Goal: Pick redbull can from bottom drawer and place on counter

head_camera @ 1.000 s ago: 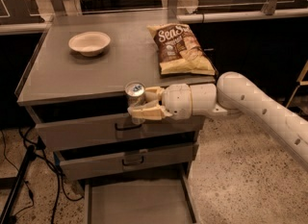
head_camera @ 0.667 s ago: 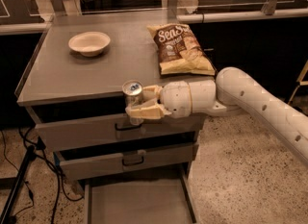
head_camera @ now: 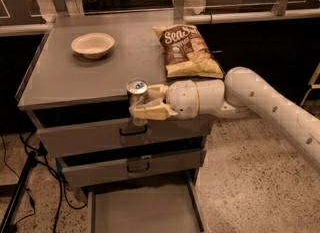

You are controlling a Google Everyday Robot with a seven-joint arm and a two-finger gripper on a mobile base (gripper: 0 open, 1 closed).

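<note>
The redbull can (head_camera: 136,89) is a slim silver can with a shiny round top, held upright at the front edge of the counter (head_camera: 90,72), level with its surface. My gripper (head_camera: 141,102) is shut on the can, one cream finger behind it and one in front across its lower body. The white arm reaches in from the right. Below, the bottom drawer (head_camera: 145,209) is pulled out, and its flat grey floor shows nothing lying on it.
A white bowl (head_camera: 93,44) sits at the back left of the counter. A chip bag (head_camera: 187,51) lies at the back right, close above my arm. Two upper drawers with dark handles (head_camera: 133,129) are shut. Cables and a black stand (head_camera: 20,192) are at the left.
The can and my gripper have risen slightly at the counter's front edge. The grip on the can is unchanged.
</note>
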